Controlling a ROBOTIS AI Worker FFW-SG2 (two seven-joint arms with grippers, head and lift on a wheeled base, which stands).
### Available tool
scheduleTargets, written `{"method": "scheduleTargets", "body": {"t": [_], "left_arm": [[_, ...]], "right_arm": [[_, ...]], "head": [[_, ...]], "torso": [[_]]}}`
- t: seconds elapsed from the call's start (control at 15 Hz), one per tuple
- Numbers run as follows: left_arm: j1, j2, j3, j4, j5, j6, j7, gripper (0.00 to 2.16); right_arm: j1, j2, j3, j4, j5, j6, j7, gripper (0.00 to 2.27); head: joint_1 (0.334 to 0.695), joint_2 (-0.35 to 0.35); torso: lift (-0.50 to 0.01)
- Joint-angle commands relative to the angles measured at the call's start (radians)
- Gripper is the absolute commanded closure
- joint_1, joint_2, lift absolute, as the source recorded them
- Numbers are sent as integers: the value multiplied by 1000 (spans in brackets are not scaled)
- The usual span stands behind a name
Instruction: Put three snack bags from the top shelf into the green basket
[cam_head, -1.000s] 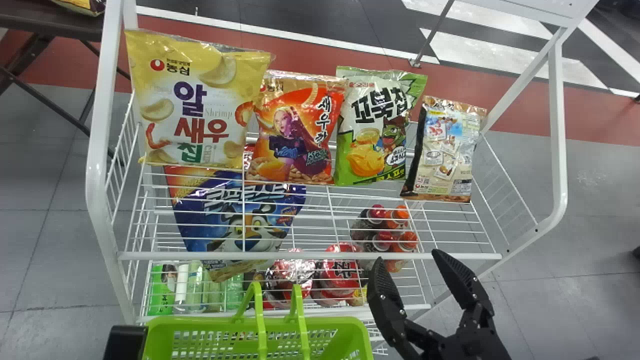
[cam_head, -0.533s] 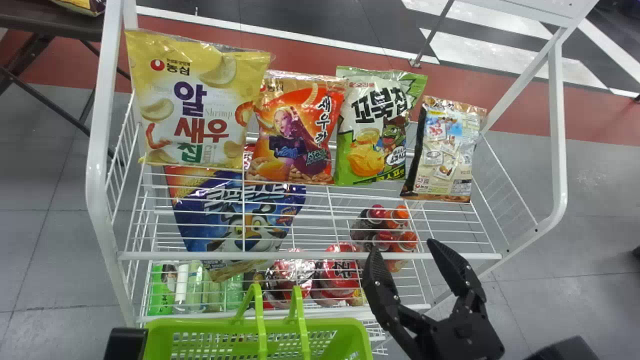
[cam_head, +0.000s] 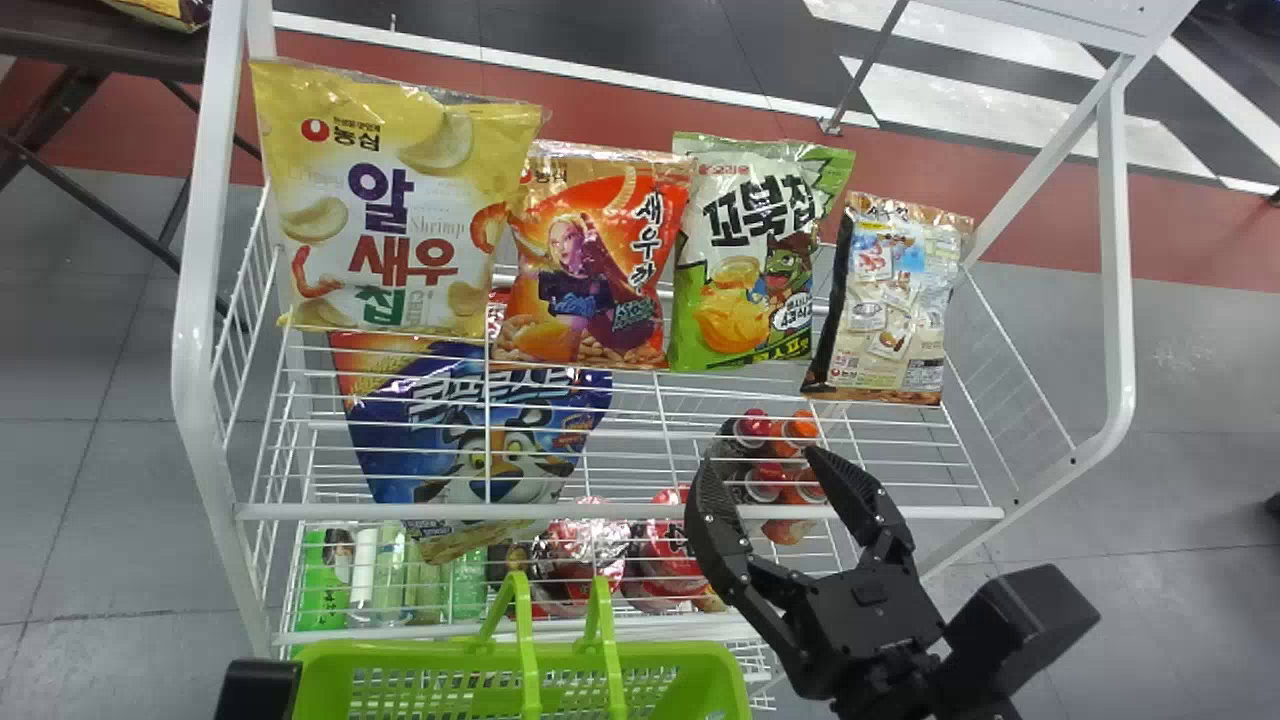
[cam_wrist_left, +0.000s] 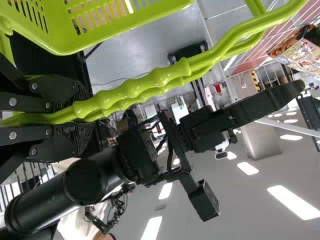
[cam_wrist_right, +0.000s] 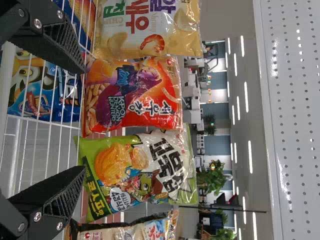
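Green basket (cam_head: 400, 652) sits before the top shelf (cam_head: 620, 512), handles (cam_wrist_left: 150, 86) clamped in the left tool (cam_wrist_left: 89, 114). Four snack bags (cam_head: 590, 270) stand on that shelf; the right tool (cam_head: 758, 460), fingers apart, is near its front edge. It should enter level, straddle one bag, then squeeze gently.

Four bags (cam_head: 590, 270) lined up on the top shelf (cam_head: 620, 512), fifth bag (cam_head: 500, 430) below, left of some bottles (cam_head: 765, 428), basket (cam_head: 400, 655) out front.
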Motion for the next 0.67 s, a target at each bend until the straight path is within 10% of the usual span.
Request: {"method": "scheduleTargets", "body": {"t": [0.0,0.6], "left_arm": [[0,0,0,-2,0,0,0,1781],[16,0,-8,-15,-9,-9,0,1781]], "right_arm": [[-3,0,1,1,1,4,0,140],[-134,2,18,33,1,136,0,140]], "head": [[695,-350],[695,-350]], "torso": [[-47],[-47]]}}
